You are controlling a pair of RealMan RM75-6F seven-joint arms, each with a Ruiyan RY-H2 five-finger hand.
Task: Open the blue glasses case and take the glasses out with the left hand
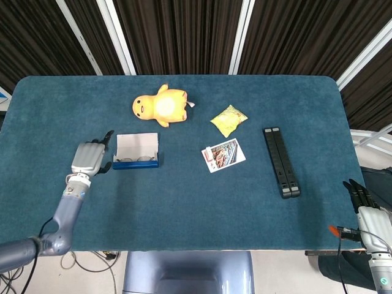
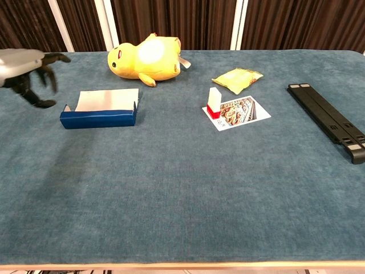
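Note:
The blue glasses case (image 1: pixel 136 154) lies open at the table's left, its pale lid (image 1: pixel 137 143) flipped back; in the chest view the case (image 2: pixel 98 114) shows its blue front wall and white inner lid. Glasses (image 1: pixel 133 160) lie inside along the near edge, seen only in the head view. My left hand (image 1: pixel 88 158) hovers just left of the case, fingers spread and curved, holding nothing; in the chest view the left hand (image 2: pixel 27 73) is raised at the far left edge. My right hand (image 1: pixel 366 211) hangs off the table's right front corner, fingers straight.
A yellow plush toy (image 1: pixel 161 105) lies behind the case. A yellow snack bag (image 1: pixel 228 119), a card with a small red-and-white block (image 1: pixel 223 155) and a long black bar (image 1: pixel 281 162) sit to the right on the blue table (image 1: pixel 184 208).

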